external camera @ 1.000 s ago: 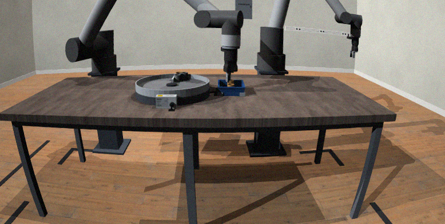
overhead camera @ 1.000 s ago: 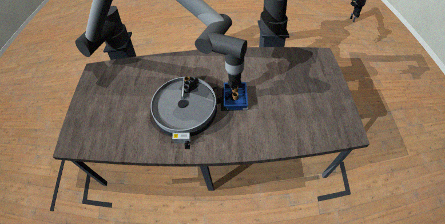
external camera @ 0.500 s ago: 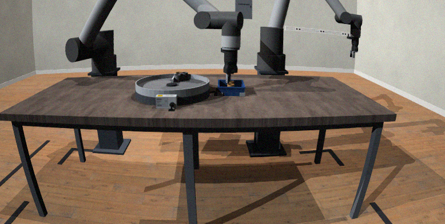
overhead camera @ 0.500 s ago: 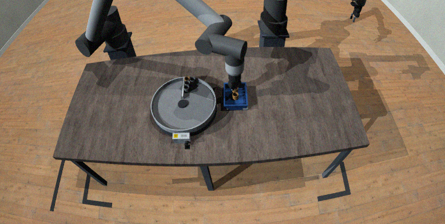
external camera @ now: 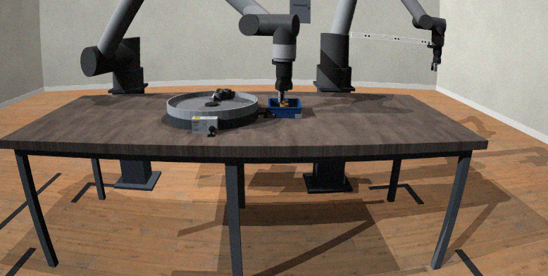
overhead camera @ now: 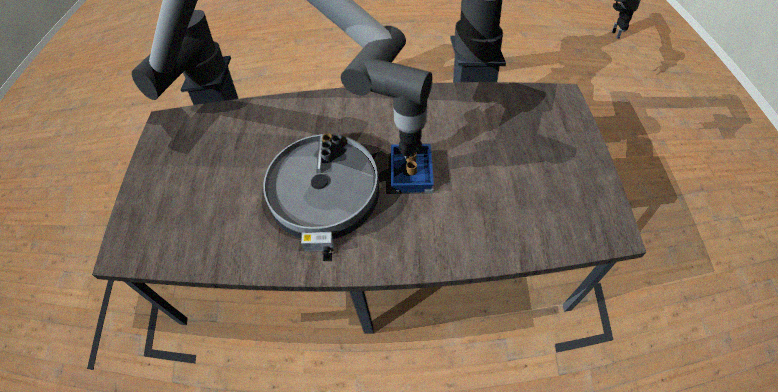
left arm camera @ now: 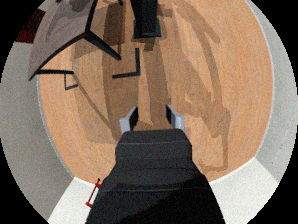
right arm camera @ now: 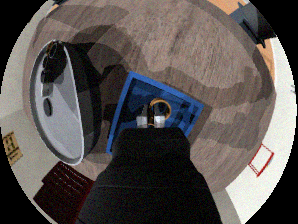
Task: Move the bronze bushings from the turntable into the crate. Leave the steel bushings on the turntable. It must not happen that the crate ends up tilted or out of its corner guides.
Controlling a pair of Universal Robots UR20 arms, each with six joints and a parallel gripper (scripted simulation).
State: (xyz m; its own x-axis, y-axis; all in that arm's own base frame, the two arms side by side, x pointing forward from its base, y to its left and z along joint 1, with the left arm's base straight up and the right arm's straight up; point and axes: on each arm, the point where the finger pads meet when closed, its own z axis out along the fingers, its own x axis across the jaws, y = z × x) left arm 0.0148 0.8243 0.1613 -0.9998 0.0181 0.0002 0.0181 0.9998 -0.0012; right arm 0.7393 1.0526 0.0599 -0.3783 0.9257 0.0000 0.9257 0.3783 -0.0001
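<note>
Blue plastic crate (overhead camera: 412, 187) (external camera: 285, 112) (right arm camera: 116, 116), nearer the bench's (overhead camera: 489, 236) (external camera: 344, 132) (right arm camera: 200, 45) arm-side edge, is receiving a bronze, ring-shaped bushing (overhead camera: 412, 155) (external camera: 284, 101) (right arm camera: 151, 115); the right pincer (overhead camera: 407, 153) (external camera: 281, 96) (right arm camera: 151, 110) looks nearly closed on it. Next: release gently, lift straight, then fetch the bronze one (overhead camera: 327, 137) (right arm camera: 52, 48) left on the grey, round turntable (overhead camera: 288, 193) (external camera: 210, 109) (right arm camera: 60, 122).
</note>
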